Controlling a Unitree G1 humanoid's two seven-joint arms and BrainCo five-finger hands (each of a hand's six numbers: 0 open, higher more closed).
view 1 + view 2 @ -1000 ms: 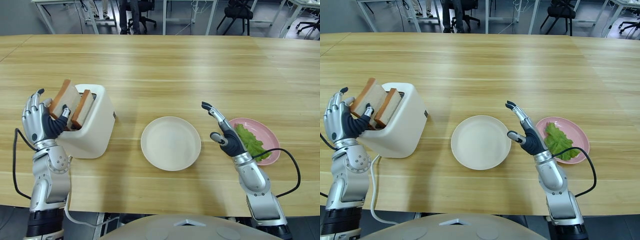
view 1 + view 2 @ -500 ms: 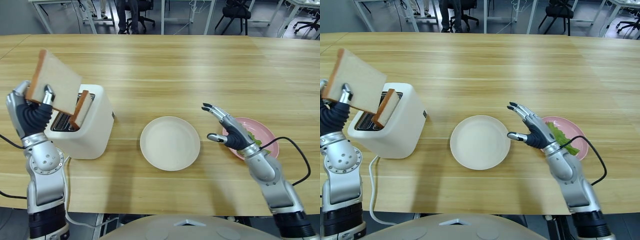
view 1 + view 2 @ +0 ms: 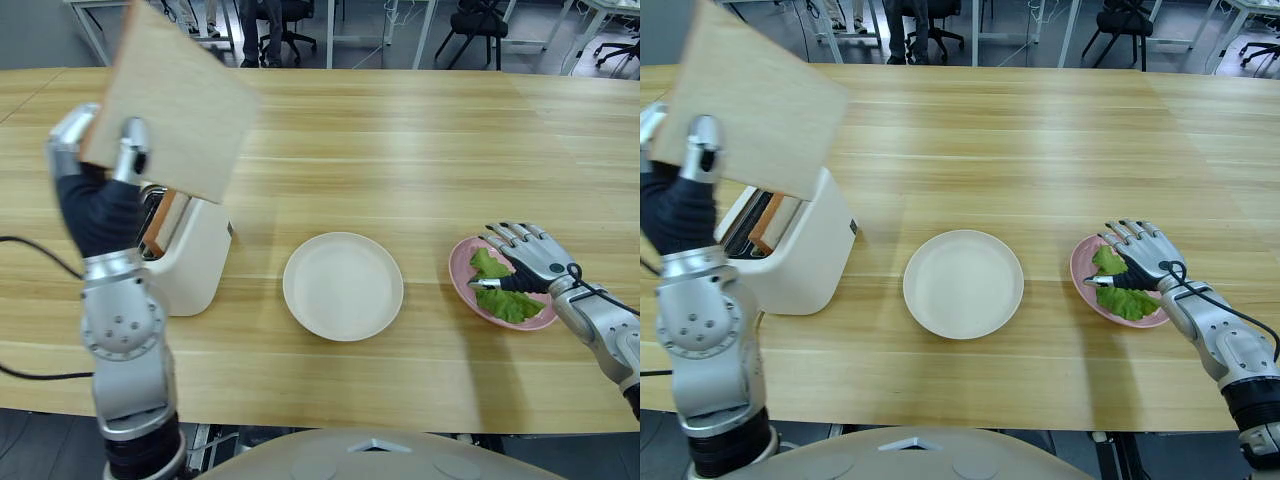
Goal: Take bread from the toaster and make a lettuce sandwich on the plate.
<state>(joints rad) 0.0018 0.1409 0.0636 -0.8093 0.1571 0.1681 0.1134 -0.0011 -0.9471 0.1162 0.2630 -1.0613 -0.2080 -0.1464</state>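
My left hand is raised close to the camera, shut on a slice of bread held up above the white toaster. A second slice still stands in the toaster's slot. The empty cream plate lies at the table's middle. At the right, my right hand hovers over the pink plate, fingers spread above the green lettuce; they do not grip the leaf.
The wooden table stretches wide behind the plates. The toaster's cable runs off at the left. Chairs and desks stand in the room beyond the far edge.
My left hand lifted the bread slice clear of the toaster, up and toward the camera. My right hand swung right and lowered to above the lettuce on the pink plate.
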